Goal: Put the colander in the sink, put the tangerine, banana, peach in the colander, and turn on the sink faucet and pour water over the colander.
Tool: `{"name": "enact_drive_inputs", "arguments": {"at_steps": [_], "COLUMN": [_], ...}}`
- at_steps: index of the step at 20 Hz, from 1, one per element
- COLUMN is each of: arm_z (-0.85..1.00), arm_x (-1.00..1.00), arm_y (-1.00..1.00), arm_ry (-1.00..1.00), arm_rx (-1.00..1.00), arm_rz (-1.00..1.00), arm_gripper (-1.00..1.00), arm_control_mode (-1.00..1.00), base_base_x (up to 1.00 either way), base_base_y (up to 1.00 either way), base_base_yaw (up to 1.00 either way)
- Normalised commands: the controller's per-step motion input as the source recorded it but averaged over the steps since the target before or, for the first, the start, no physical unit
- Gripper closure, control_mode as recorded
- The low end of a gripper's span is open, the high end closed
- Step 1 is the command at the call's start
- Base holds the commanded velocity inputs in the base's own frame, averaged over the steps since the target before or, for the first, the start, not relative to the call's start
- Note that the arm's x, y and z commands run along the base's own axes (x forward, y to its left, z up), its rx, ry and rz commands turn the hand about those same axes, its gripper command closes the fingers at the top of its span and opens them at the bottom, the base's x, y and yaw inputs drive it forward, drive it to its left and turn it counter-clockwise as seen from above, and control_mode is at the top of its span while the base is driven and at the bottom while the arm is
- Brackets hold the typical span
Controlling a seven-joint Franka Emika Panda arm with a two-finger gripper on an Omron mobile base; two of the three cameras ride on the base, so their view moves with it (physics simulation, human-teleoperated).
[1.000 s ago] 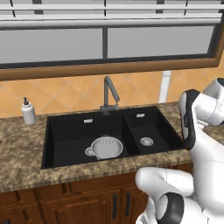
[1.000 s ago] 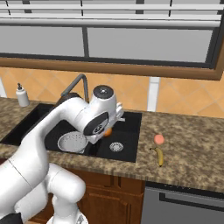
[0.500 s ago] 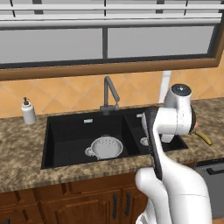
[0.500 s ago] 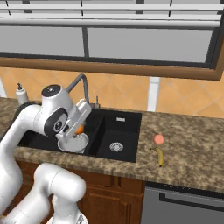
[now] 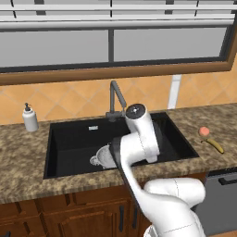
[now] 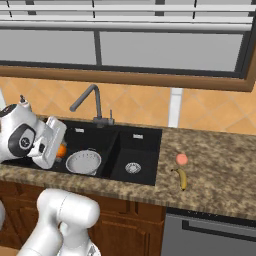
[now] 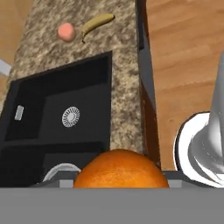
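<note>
The tangerine (image 6: pixel 61 150) is held in my gripper (image 6: pixel 59 151), which is shut on it just left of the colander (image 6: pixel 84 162) and above the sink's left basin. In the hand view the tangerine (image 7: pixel 120 169) bulges at the bottom, with a sliver of the colander's rim (image 7: pixel 59 169) to its left. The white colander (image 5: pixel 102 157) sits in the black sink (image 5: pixel 74 139), half hidden by my arm. The peach (image 6: pixel 182 159) and banana (image 6: pixel 181 178) lie on the counter right of the sink. The faucet (image 6: pixel 87 102) stands behind the basins with no water running.
A white soap dispenser (image 5: pixel 30 118) stands on the counter left of the sink. The narrower right basin (image 6: pixel 134 152) holds a round drain. A dishwasher front (image 6: pixel 210 235) sits under the counter at right. A window runs along the back wall.
My arm has swung from the right end of the sink leftward across both basins, carrying the tangerine to the colander's left side. The peach and banana have stayed put.
</note>
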Motion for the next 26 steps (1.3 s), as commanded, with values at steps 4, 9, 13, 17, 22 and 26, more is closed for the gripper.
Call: {"name": "enact_drive_inputs", "arguments": {"at_steps": [4, 9, 13, 17, 22, 26], "arm_z": [0.0, -0.19, -0.41, -0.55, -0.58, -0.62], "arm_x": [0.0, 0.39, 0.67, 0.43, 0.25, 0.42], "arm_y": [0.94, 0.21, 0.0, 0.07, 0.01, 0.0], "arm_ry": [0.42, 0.42, 0.28, 0.01, 0.0, 0.0], "arm_rx": [-0.23, -0.02, 0.0, 0.0, 0.0, 0.0], "arm_rz": [0.33, 0.28, 0.21, 0.1, 0.03, 0.06], "arm_gripper": [1.0, 1.0, 1.0, 1.0, 1.0, 1.0], "arm_control_mode": [-1.0, -1.0, -1.0, -1.0, -1.0, -1.0], "base_base_x": [0.0, 0.0, 0.0, 0.0, 0.0, 0.0], "base_base_y": [0.0, 0.0, 0.0, 0.0, 0.0, 0.0], "base_base_yaw": [0.0, 0.0, 0.0, 0.0, 0.0, 0.0]}}
